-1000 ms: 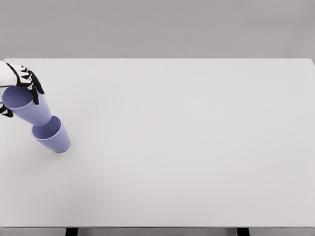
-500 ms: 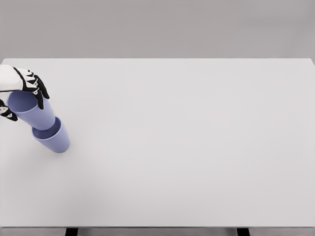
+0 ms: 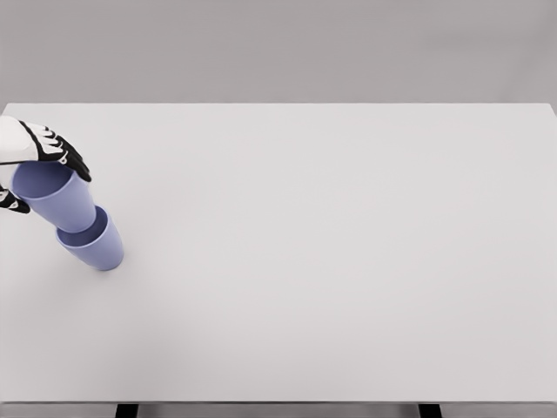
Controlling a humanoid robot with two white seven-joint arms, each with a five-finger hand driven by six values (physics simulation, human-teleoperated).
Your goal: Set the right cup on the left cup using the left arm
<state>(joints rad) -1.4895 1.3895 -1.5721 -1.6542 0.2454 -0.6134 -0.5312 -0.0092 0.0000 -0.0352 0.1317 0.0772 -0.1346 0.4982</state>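
Two lilac cups stand at the table's left edge. The lower cup (image 3: 94, 246) rests on the table. The upper cup (image 3: 54, 193) sits tilted with its base inside the lower one. My left hand (image 3: 42, 172), white with black fingers (image 3: 71, 160), is at the upper cup's rim. Its fingers stretch out along the far side of the rim and no longer wrap the wall. The thumb (image 3: 10, 202) lies close to the near side. The right hand is out of view.
The white table (image 3: 331, 261) runs wide to the right of the cups. Its left edge lies close to the cups and the hand. A grey wall stands behind the far edge.
The upper cup came down to the right into the lower cup. After that the left hand's fingers straightened outward, off the cup's wall.
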